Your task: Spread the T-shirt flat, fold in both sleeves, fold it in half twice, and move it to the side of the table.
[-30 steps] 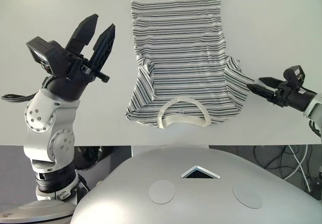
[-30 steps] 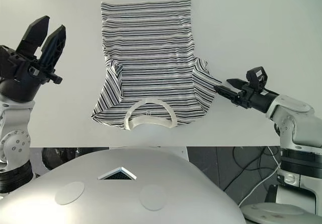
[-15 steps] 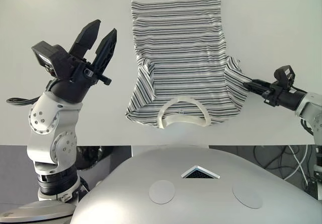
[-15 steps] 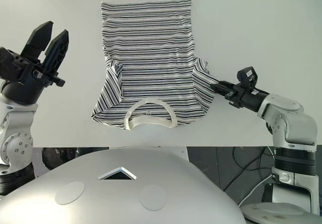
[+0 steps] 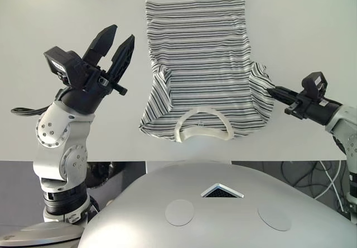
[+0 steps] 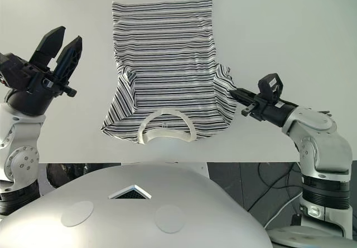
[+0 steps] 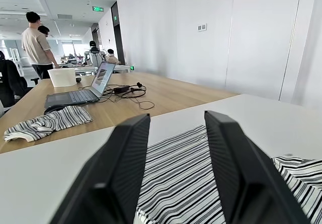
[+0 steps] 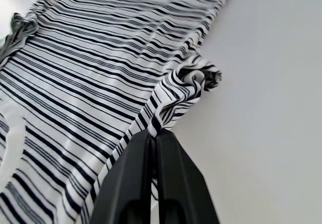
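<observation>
1. Right wrist view: right gripper (image 8: 153, 133) is pinched shut on the sleeve hem of the T-shirt (image 8: 100, 58), at its 4 o'clock.
2. Left gripper (image 5: 114, 44) is part open and empty, at the T-shirt's 9 o'clock.
3. T-shirt lies mid-table (image 5: 312, 25) with sleeves bunched; spreading looks finished, left sleeve folded in, right one being folded.

My right pincer (image 5: 273, 92) slid in from the right edge toward frame centre and now pinches the sleeve (image 5: 261, 86) hem of the T-shirt (image 5: 198, 58). My left pincer (image 5: 121, 33), at frame left, drifted rightward and slightly lower, nearer the shirt.
</observation>
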`<state>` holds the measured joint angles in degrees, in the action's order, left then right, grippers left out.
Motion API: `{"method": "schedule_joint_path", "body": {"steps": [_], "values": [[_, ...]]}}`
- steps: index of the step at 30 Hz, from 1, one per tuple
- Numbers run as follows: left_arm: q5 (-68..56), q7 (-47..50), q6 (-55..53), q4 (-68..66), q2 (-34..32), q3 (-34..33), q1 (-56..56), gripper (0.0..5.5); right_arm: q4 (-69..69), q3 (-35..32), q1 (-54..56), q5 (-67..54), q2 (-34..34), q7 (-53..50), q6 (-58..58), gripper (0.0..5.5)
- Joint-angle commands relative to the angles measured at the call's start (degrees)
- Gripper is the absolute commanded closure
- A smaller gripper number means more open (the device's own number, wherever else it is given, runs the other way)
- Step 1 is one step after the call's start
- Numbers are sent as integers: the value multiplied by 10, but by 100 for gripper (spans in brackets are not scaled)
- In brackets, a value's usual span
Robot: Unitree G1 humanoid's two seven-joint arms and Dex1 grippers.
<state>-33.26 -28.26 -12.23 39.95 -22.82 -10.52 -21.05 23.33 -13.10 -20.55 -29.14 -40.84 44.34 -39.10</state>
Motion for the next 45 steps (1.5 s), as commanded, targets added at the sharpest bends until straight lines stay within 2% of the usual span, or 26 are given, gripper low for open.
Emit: {"method": "schedule_joint_path", "body": {"steps": [1,9,18,19,24,31,33,35,37,41,43,45], "values": [[12,-2,4,-8,-1,8,4,348,64,13,-15,13,0,-16,10,548],[36,-6,14,-12,3,34,2,348,128,100,-14,105,-6,-56,51,548],[50,-6,21,-16,6,53,-4,348,128,136,5,163,-2,-72,86,548],[51,-6,21,-16,7,55,-4,348,126,140,5,170,-2,-72,97,515],[56,-6,22,-18,6,59,-6,348,141,164,-7,177,-10,-55,120,433],[68,-7,28,-25,5,65,-5,348,162,210,-56,210,-54,1,183,303],[82,-6,41,-32,4,63,-5,348,164,193,-71,199,-63,17,200,303],[142,-3,106,-73,-3,43,-4,348,155,124,-88,156,-68,44,227,303],[249,4,219,-138,-31,26,-11,348,121,46,-84,118,-63,53,239,303],[480,21,529,-297,-144,-15,-80,348,-9,-107,-114,124,-78,85,322,303],[574,54,642,-345,-187,-43,-103,348,-35,-140,-148,158,-83,105,398,303],[643,75,722,-374,-218,-66,-130,348,-55,-137,-172,206,-87,111,475,303]]}}
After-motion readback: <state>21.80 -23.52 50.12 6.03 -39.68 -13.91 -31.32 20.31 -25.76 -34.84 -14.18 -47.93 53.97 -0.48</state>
